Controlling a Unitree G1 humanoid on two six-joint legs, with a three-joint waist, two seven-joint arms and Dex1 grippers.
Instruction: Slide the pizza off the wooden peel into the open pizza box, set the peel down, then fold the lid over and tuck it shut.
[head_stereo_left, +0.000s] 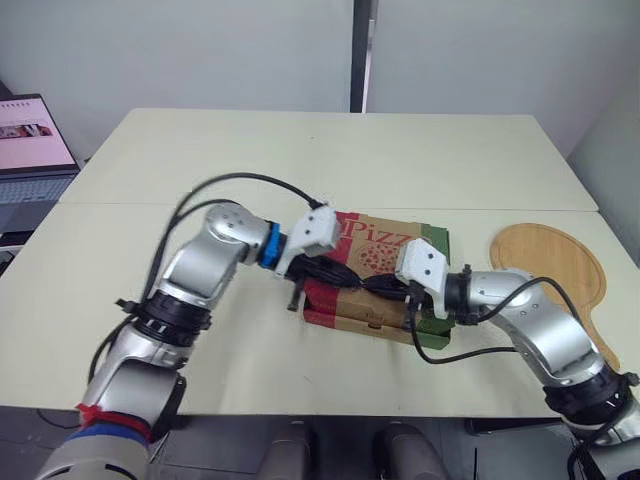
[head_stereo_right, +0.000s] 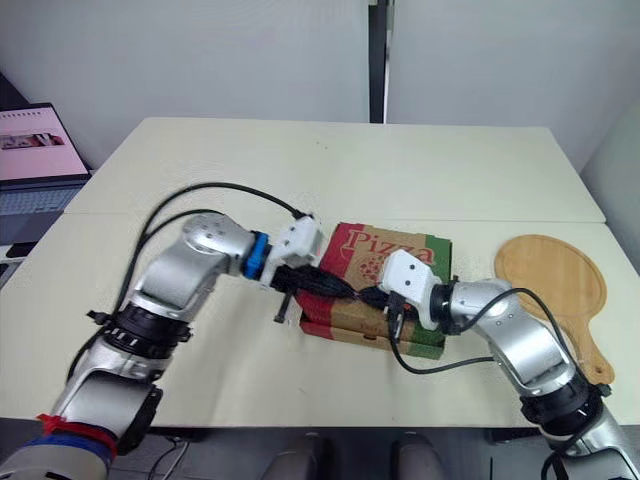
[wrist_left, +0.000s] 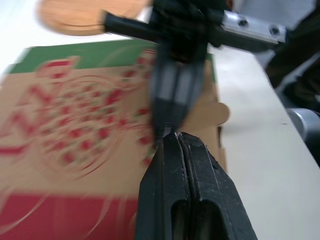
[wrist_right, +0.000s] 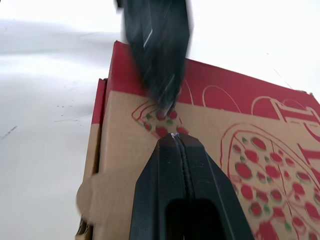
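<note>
Cardboard pizza box (head_stereo_left: 385, 245) — beneath left hand (wrist_left: 176, 137), right hand (wrist_right: 177, 137).

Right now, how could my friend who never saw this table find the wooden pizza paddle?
Start at the big pale table and find the printed pizza box near its middle. On the robot's right of the box lies the wooden peel, flat and bare. It is the only round, light-brown board with a handle.
</note>
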